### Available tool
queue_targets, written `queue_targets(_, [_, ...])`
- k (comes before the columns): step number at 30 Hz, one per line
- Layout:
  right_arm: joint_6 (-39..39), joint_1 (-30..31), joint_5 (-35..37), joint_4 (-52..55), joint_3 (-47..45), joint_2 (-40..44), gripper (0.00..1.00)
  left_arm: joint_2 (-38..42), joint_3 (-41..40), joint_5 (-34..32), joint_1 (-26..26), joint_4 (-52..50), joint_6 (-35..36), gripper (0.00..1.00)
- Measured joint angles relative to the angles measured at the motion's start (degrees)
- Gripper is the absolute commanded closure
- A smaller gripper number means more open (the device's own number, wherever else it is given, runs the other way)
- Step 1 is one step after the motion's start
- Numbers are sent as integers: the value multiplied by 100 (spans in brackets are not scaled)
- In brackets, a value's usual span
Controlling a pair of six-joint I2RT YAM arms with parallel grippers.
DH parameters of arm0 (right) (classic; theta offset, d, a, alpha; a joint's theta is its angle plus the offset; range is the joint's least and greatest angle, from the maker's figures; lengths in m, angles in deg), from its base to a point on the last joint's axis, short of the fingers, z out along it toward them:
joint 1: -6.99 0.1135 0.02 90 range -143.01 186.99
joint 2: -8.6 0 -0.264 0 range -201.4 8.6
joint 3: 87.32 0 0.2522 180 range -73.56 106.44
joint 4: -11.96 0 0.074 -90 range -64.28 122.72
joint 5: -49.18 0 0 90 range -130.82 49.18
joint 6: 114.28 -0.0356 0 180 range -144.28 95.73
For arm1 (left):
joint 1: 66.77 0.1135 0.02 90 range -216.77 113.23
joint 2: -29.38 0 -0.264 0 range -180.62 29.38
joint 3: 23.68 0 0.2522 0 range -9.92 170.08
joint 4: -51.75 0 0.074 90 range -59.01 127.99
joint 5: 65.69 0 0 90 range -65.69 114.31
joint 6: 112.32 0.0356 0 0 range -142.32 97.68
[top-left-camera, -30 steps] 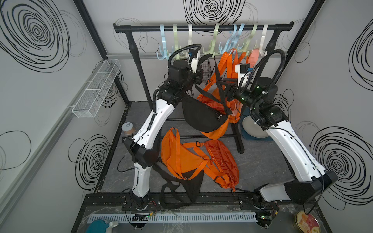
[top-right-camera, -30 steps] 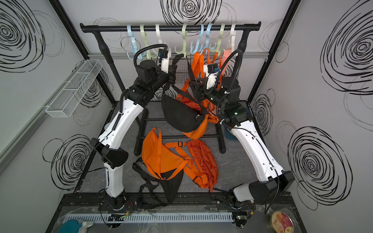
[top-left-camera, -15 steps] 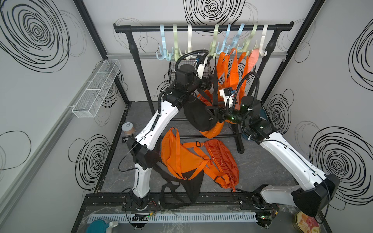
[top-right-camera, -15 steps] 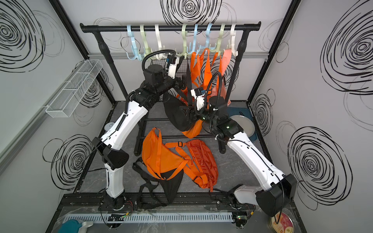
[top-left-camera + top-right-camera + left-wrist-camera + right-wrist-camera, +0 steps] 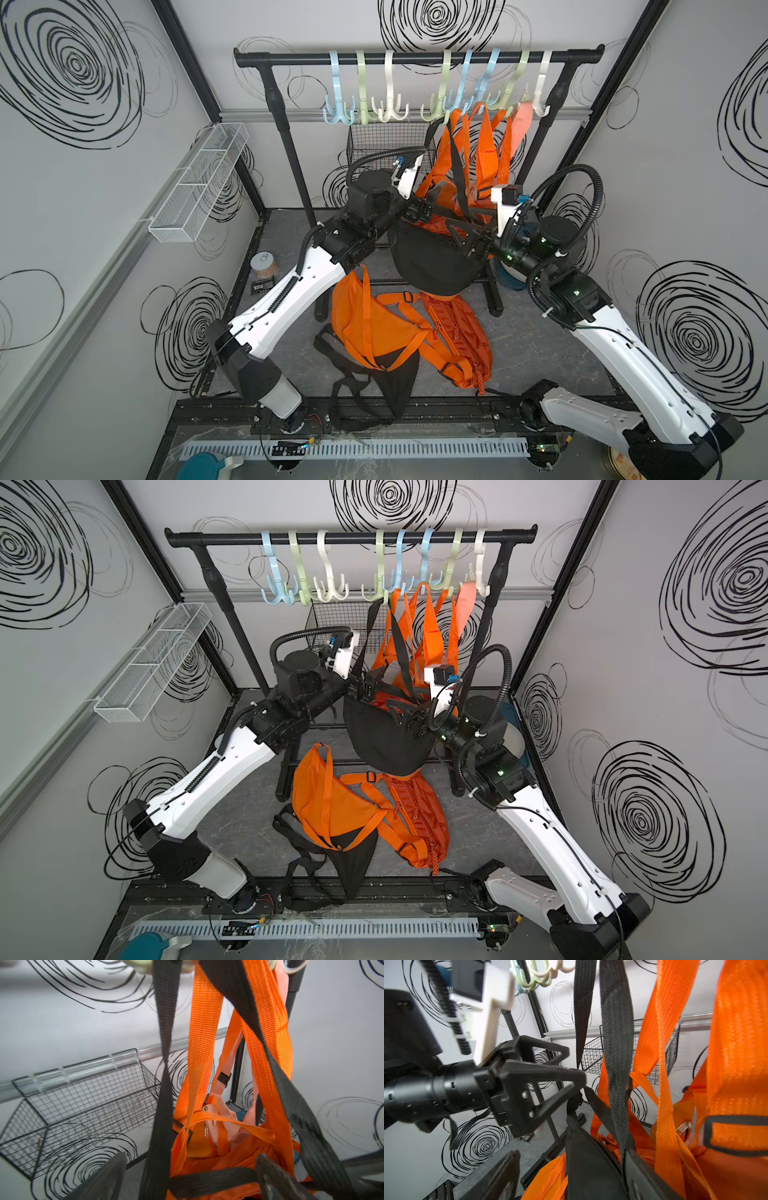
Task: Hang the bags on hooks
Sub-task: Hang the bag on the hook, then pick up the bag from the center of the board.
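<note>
The black bag [image 5: 432,262] [image 5: 382,742] hangs below the rack by its black strap [image 5: 453,166] [image 5: 368,633], which runs up to a pale green hook [image 5: 436,109] [image 5: 377,589]. My left gripper [image 5: 426,203] [image 5: 370,688] [image 5: 575,1065] is open beside the strap, low on it. In the left wrist view the left gripper [image 5: 190,1175] has black strap [image 5: 207,1182] lying loose between its spread fingers. My right gripper [image 5: 459,237] [image 5: 401,719] [image 5: 570,1176] is open at the bag's upper right edge, with the bag's body [image 5: 589,1167] between its fingers, unclamped.
The black rack bar [image 5: 415,58] carries several pastel hooks; orange bags [image 5: 482,158] hang from the right ones. Orange bags [image 5: 374,324] and a black one [image 5: 395,382] lie on the floor. A wire basket [image 5: 382,141] is behind, a white wire shelf [image 5: 199,183] on the left wall.
My left gripper opened, let go of the strap and dropped down from the hooks. The right gripper came down to the bag and opened wider. The bag now hangs from the hook.
</note>
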Motion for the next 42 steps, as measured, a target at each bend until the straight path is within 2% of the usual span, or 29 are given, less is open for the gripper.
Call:
queue_targets(5, [-236,-431,44,94,-122,208,12,780,-1139,-640,-192,603,170,1])
queue_targets(6, [-275,-487,57,144,-122,243,9,903,-1309,-776,-188,671,168,1])
queue_targets(13, [-326,-479,273,894,-251,599,2,2162,-2903,-1528,-157,1045,15,1])
queue_targets(17, [-308,-142,835,1453,-597,1036,2,2940,-3971,-1991,-157,1270,-31,1])
queue_targets(21, [-411,352,1014,1676,-1279,1401,2,3574,-5047,-2490,-157,1617,-90,1])
queue_targets(25, [-570,1270,1108,1888,-1952,1150,3,4004,-5838,-2898,-157,2103,-109,1])
queue_targets(28, [-992,1825,1294,2085,-2282,426,7,4103,-6065,-3123,-157,2415,-92,1])
queue_targets(32, [-1801,2229,1552,2745,-2551,-505,7,4179,-6148,-3274,-164,2699,-70,1])
queue_targets(39, [-2966,3237,1679,3482,-2697,-1049,9,4271,-6179,-3320,-262,2872,2,1])
queue_targets(42, [-3257,3436,1644,3628,-2865,-1202,14,4293,-6179,-3318,-286,2876,46,1])
